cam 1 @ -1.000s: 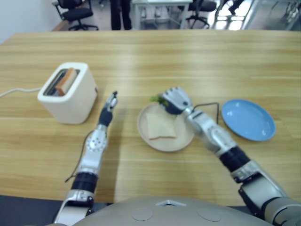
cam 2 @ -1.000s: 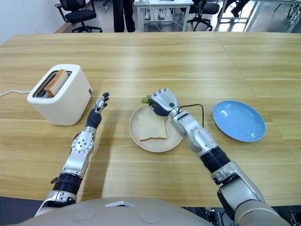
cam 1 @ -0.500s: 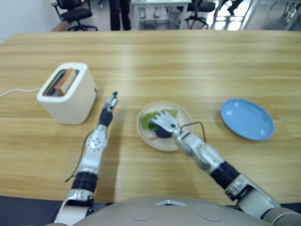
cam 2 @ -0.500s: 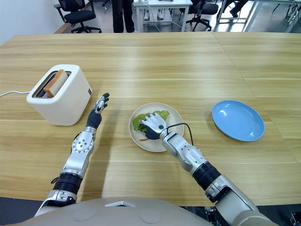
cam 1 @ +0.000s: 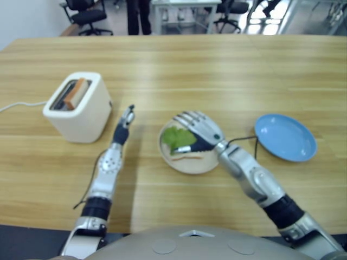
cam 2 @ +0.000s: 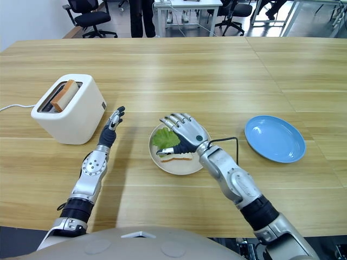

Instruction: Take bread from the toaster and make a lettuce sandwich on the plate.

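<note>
Change: right robot hand [cam 2: 184, 132] had lifted off the green lettuce leaf [cam 2: 164, 138] that it pressed down half a second before, and its fingers had spread; the left arm had kept still.
Right robot hand: released, fingers splayed, above the right part of the round beige plate [cam 2: 179, 169], holding nothing.
Lettuce: lay on the pale bread slice [cam 2: 176, 158] on the beige plate, covering the slice's left and far part.
Left robot hand [cam 2: 113, 123]: fingers straight and empty, just right of the white box-shaped toaster [cam 2: 68, 114].
Toaster: stood at the left of the wooden bench [cam 2: 217, 76], with one browned bread slice [cam 2: 64, 95] upright in its slot.
Blue plate: the round blue plate [cam 2: 275, 139] lay to the right of the beige plate, apart from it.
</note>
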Motion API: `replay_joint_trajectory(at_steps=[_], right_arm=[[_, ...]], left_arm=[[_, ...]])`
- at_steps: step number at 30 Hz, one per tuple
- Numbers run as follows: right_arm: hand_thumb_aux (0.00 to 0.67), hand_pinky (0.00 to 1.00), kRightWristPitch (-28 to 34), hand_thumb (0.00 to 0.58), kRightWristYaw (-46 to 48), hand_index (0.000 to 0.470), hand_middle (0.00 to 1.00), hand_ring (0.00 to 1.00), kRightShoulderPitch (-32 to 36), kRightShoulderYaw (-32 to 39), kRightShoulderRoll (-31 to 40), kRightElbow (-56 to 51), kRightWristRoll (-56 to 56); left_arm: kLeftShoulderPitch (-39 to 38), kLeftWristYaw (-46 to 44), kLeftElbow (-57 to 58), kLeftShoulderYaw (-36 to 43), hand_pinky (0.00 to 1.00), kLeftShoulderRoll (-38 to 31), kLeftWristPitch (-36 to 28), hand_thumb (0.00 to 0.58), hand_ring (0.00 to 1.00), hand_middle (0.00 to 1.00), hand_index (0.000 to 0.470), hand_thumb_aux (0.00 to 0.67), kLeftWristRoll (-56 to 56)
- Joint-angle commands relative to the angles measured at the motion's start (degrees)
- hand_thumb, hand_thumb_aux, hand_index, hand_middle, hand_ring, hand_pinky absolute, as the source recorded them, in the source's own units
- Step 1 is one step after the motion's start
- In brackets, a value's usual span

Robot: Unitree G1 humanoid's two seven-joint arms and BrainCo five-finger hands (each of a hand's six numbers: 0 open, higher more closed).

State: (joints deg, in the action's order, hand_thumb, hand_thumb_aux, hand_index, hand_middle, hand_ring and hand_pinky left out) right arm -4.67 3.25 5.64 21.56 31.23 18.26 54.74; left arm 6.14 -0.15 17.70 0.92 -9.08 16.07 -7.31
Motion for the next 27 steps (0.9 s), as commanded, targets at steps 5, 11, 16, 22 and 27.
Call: replay_joint_trajectory(at_steps=[5, 11, 16, 22, 27], right_arm=[[0.0, 0.0, 3.2, 0.0, 5.9, 0.0, 0.0, 0.0, -0.1, -16.6, -3.0, 5.7, -21.2], [0.0, 0.0, 5.5, 0.0, 6.9, 0.0, 0.0, 0.0, -0.6, -29.8, -20.3, -4.6, -55.4], [0.0, 0.0, 5.5, 0.0, 5.5, 0.0, 0.0, 0.0, -1.5, -35.6, -27.9, -12.2, -66.1], [0.0, 0.0, 1.9, 0.0, 5.0, 0.0, 0.0, 0.0, -2.7, -34.4, -27.8, -16.6, -64.2], [0.0, 0.0, 0.0, 0.0, 4.3, 0.0, 0.0, 0.0, -3.1, -34.2, -26.8, -17.6, -63.1]], left_arm=[[-1.6, 0.3, -20.8, -1.4, 0.0, -5.6, -3.2, 0.0, 0.0, 0.0, 0.0, 0.0, -7.8], [3.2, 0.3, -32.3, -5.7, 0.0, -17.4, -12.0, 0.0, 0.0, 0.0, 0.0, 0.0, -25.5], [7.6, 1.5, -21.2, -7.5, 0.0, -28.2, -20.6, 0.0, 0.0, 0.0, 0.0, 0.0, -36.4], [10.3, 2.4, -6.7, -5.1, 0.0, -33.0, -26.8, 0.0, 0.0, 0.0, 0.0, 0.0, -40.0], [11.3, 2.4, -0.2, -2.6, 0.0, -33.5, -29.7, 0.0, 0.0, 0.0, 0.0, 0.0, -40.1]])
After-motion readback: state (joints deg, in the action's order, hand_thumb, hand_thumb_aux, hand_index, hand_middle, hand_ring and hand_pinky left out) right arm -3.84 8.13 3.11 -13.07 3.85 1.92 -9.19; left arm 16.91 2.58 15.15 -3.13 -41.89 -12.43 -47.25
